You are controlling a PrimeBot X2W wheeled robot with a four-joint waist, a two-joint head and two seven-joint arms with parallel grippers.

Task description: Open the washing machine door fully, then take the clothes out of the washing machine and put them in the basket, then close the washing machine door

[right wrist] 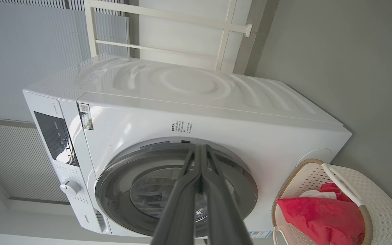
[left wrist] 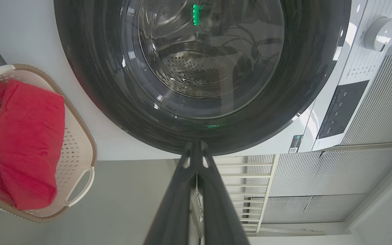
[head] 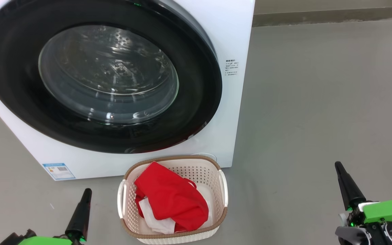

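The white washing machine (head: pixel 237 41) fills the upper left of the head view, and its round black-rimmed door (head: pixel 12 85) lies flat against the front. Through the glass the steel drum (left wrist: pixel 196 75) looks bare. Red and white clothes (head: pixel 172 200) lie in the cream basket (head: pixel 216 183) on the floor just in front of the machine. My left gripper (head: pixel 86 193) is shut at the lower left, left of the basket, holding nothing. My right gripper (head: pixel 338 166) is shut at the lower right, well away from the basket. Both pairs of fingers (left wrist: pixel 196 149) (right wrist: pixel 201 149) point at the door.
Grey floor (head: pixel 318 102) stretches to the right of the machine up to a wall base. A control panel with a dial (left wrist: pixel 381 32) sits on the machine's front. White racks and ribbed wall panels (left wrist: pixel 318 177) stand beyond it.
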